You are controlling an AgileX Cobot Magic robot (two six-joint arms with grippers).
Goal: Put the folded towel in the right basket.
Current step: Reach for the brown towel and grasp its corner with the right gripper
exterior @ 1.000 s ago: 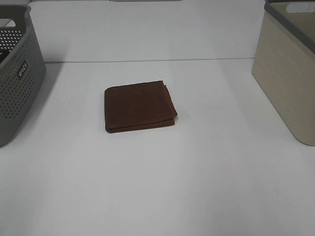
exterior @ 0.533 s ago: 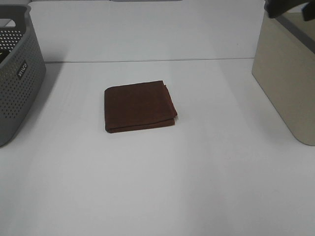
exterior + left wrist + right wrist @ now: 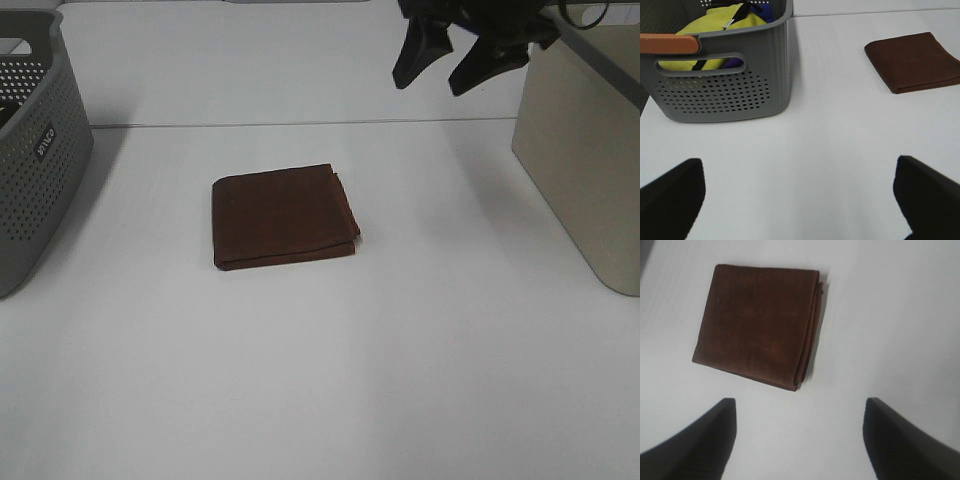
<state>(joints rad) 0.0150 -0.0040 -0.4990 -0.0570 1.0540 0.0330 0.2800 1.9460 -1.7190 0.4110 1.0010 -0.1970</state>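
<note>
The folded brown towel (image 3: pixel 283 216) lies flat on the white table near the middle. It also shows in the left wrist view (image 3: pixel 914 61) and the right wrist view (image 3: pixel 759 325). My right gripper (image 3: pixel 458 62) is open and empty, high above the table behind and to the right of the towel, next to the beige right basket (image 3: pixel 585 160). In the right wrist view its two fingers (image 3: pixel 700 440) stand wide apart with the towel beyond them. My left gripper (image 3: pixel 800 200) is open and empty, high over the table by the grey basket (image 3: pixel 720 75); it is out of the exterior view.
The grey perforated basket (image 3: pixel 35 150) stands at the left edge and holds yellow and blue cloths (image 3: pixel 720 22). The table's back edge runs behind the towel.
My right gripper has come into the exterior view at the top right and moved left and down from the beige basket toward the towel. The towel has not moved.
</note>
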